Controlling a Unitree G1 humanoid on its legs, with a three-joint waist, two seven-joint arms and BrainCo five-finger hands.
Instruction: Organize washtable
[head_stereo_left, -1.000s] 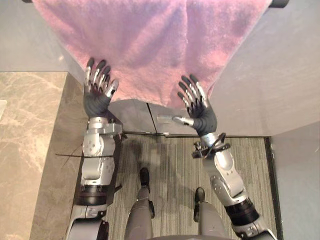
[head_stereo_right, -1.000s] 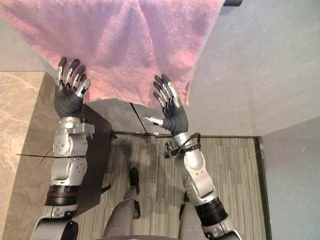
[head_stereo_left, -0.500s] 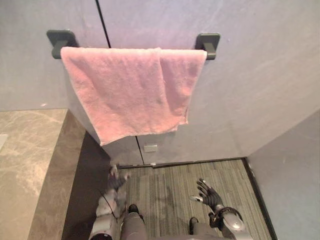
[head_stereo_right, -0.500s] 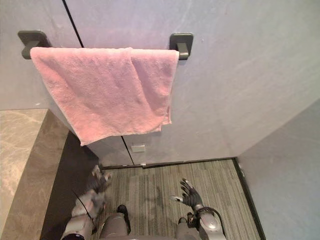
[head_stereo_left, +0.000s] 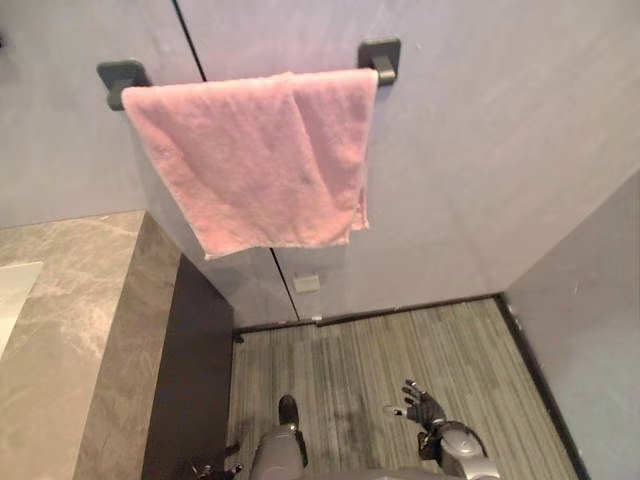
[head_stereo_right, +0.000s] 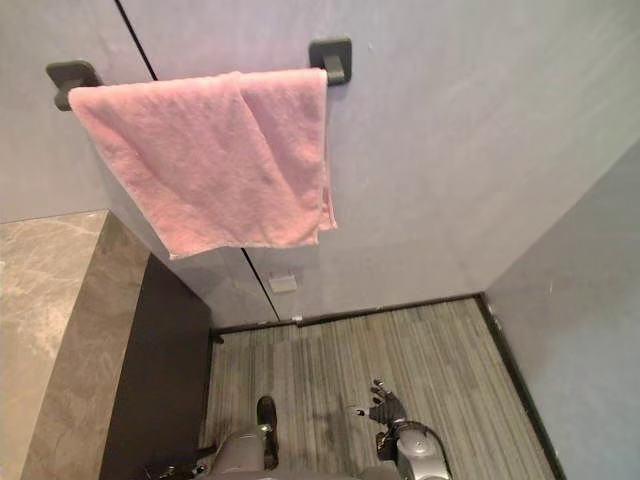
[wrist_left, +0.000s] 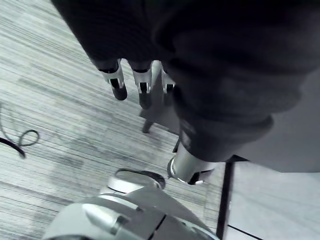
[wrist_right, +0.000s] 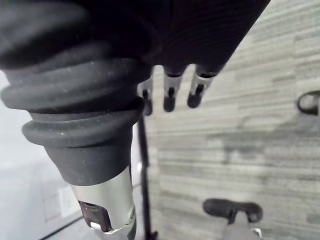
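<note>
Both arms have dropped away from the pink towel (head_stereo_left: 260, 160) since a second ago, when the two hands were raised with spread fingers at its lower hem. The right hand (head_stereo_left: 420, 408) now hangs low over the striped carpet (head_stereo_left: 400, 340), well apart from the cloth. Its fingers are straight and loosely splayed with nothing in them, which its wrist view confirms. The left hand (wrist_left: 116, 80) is lowered too; in its own wrist view the fingers point down at the floor, relaxed and empty

The towel is draped over the dark wall bar between the left bracket (head_stereo_left: 118, 75) and the right bracket (head_stereo_left: 382, 55). It covers nearly the whole span, and its right part is doubled over in a fold. It hangs flat against the grey wall (head_stereo_left: 480, 150), though the bottom hem slants somewhat, lower toward the left. That spread-out hang looks deliberate: cloth laid wide on the bar stays put by its own weight and dries evenly, so no grip is needed to keep it there

The marble counter (head_stereo_left: 60, 330) runs along the left, with a dark side panel (head_stereo_left: 190, 380) below its edge. I judge the hanging step finished, the arms being lowered to rest clear of the cloth so they cannot drag it off. What else the counter needs cannot be told from here
</note>
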